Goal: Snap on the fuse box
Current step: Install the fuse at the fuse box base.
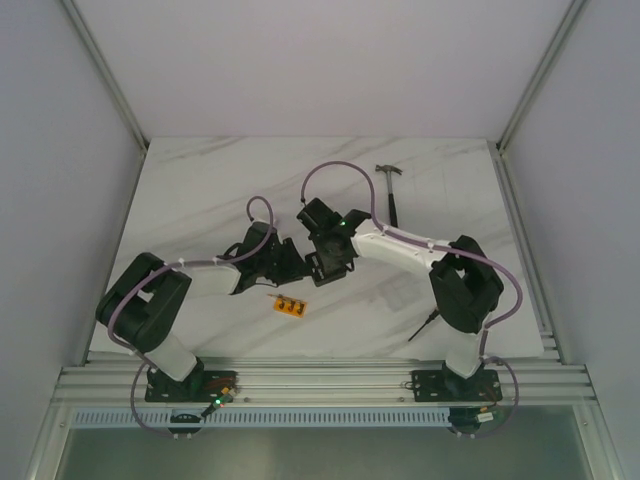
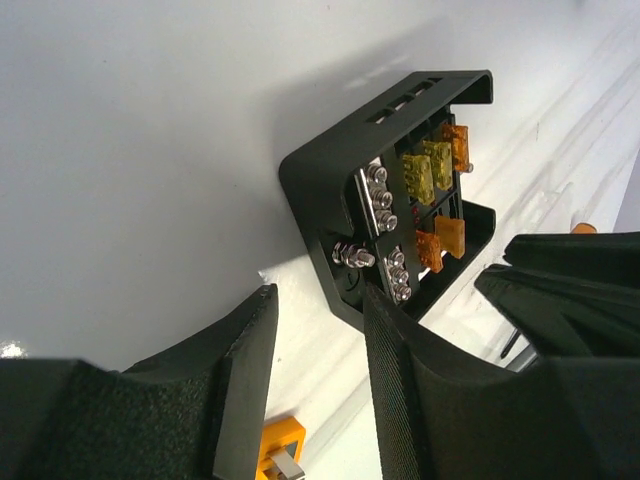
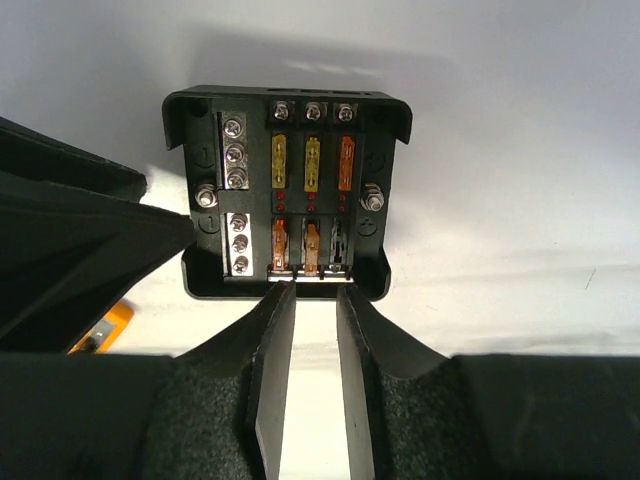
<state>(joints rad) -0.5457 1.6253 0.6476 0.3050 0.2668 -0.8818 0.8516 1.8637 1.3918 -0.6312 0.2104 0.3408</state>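
The fuse box (image 3: 290, 190) is a small black square box lying flat on the white table, its top face showing yellow and orange fuses and rows of silver screws. My right gripper (image 3: 315, 292) is open by a narrow gap with only table between its fingers, and its tips stand at the box's near wall. The left wrist view shows the fuse box (image 2: 400, 200) from one corner. My left gripper (image 2: 320, 300) is open and empty, its right finger (image 2: 395, 380) close against that corner. In the top view the two grippers hide most of the box.
A small flat orange strip (image 1: 291, 306) lies on the table just in front of the grippers, also the orange strip (image 3: 105, 328). A hammer (image 1: 390, 195) lies at the back right. A thin dark tool (image 1: 424, 326) lies near the right arm's base.
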